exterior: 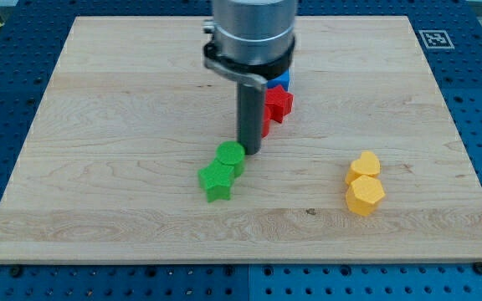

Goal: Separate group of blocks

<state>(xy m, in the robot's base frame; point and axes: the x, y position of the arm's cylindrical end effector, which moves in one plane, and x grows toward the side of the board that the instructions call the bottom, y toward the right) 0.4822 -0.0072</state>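
I see my tip (pixel 250 151) resting on the wooden board (pixel 124 100) near its middle, and since the arm ends in a plain dark rod (pixel 248 117) there is no pincer to open or close and nothing is held. The tip sits just to the view's right of the green round block (pixel 231 155), so close that I cannot tell whether it touches. That green round block touches the green star block (pixel 216 181), which lies just below it and slightly to the view's left. Toward the view's top from the tip, a red star block (pixel 278 103) stands just right of the rod, another red block (pixel 264 128), shape unclear, peeks out beside the rod, and a blue block (pixel 283 80) shows above them, mostly hidden by the arm's grey housing (pixel 252 33). Well apart, toward the view's right and bottom, a yellow heart-shaped block (pixel 363 165) touches a yellow hexagonal block (pixel 364 196) below it.
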